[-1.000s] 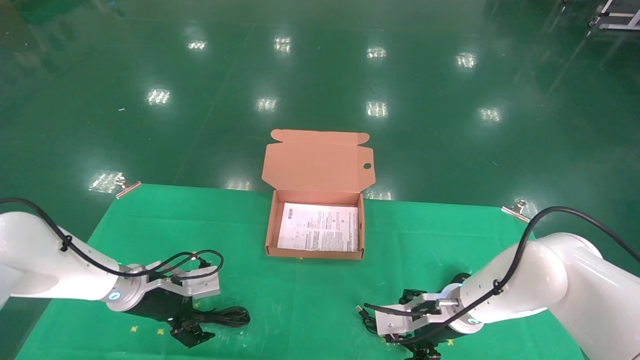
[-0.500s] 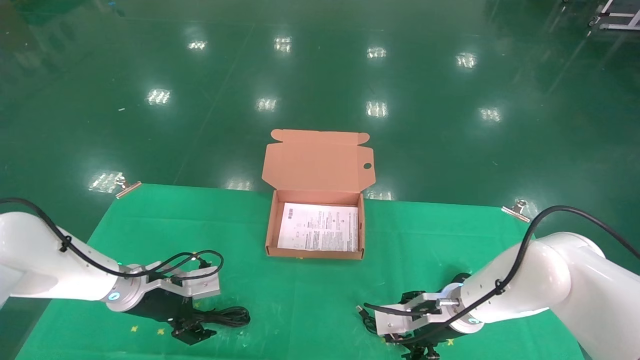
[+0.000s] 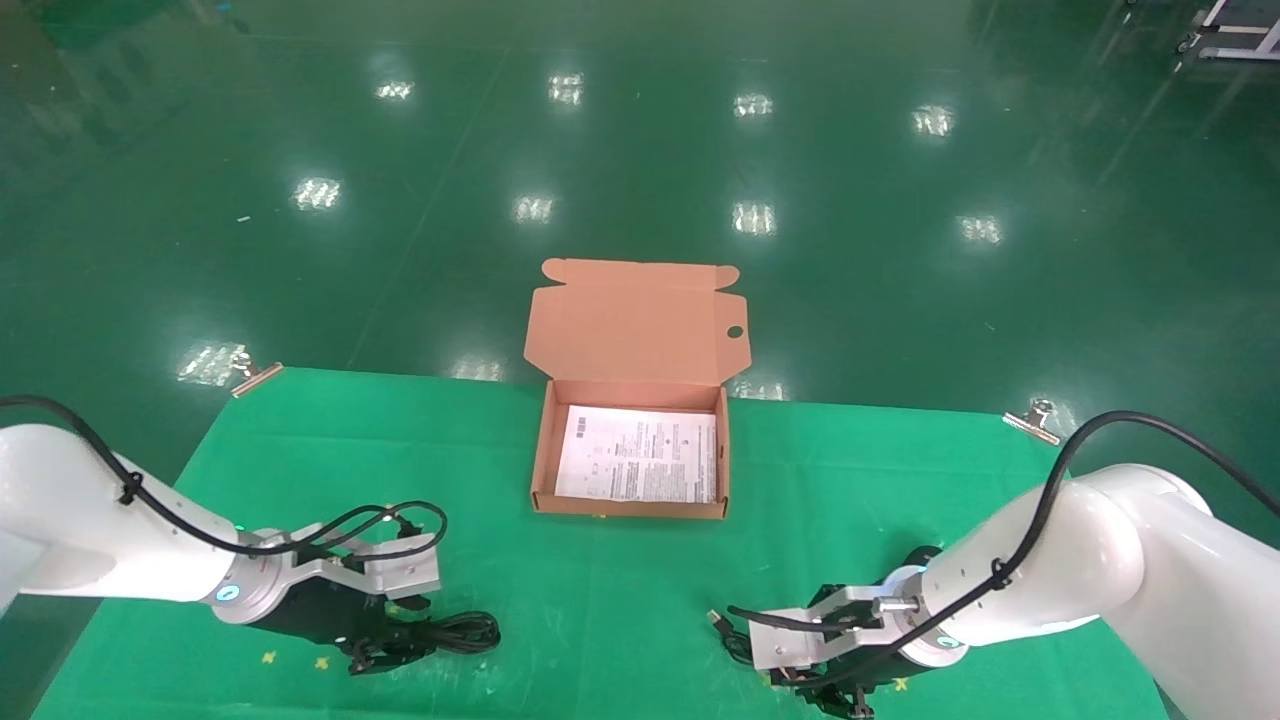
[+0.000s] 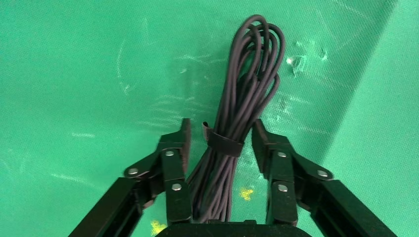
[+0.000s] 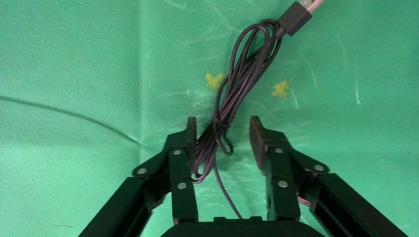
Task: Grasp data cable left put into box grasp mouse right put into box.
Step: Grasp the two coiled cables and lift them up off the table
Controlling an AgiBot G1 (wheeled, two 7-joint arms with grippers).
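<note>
- A green-covered table (image 3: 620, 560) stood on a glossy green floor, with two white robot arms reaching in from the near corners.
- The box (image 3: 632, 505) sat at the middle of the table toward the far edge. Its lid was folded back, and a white printed sheet (image 3: 640, 456) lay flat inside.
- The data cable (image 4: 242, 118), a long narrow black coil bound by a strap, lay on the table near the near-left corner.
- The left tool (image 4: 221, 143) was lowered over that coil. Its two black fingers (image 4: 180, 143) stood apart, one on each side of the strap, not yet pressing the strands.
- The coil's long axis ran straight out from the left tool's palm, so the fingers would close across its narrow width.
- The left arm was plainly the nearer one to this cable. From the head view the box lay away toward the far edge and to the right.
- Near the near-right corner, the right tool (image 5: 222, 136) was also down at the table, fingers spread.
- Between them lay the bunched thin cord (image 5: 242, 74) with its USB plug (image 5: 296, 11). One finger seemed to touch the strands, but nothing was gripped.
- The mouse body itself could not be made out in any view.
- Judging from this, neither item had reached the box yet.
</note>
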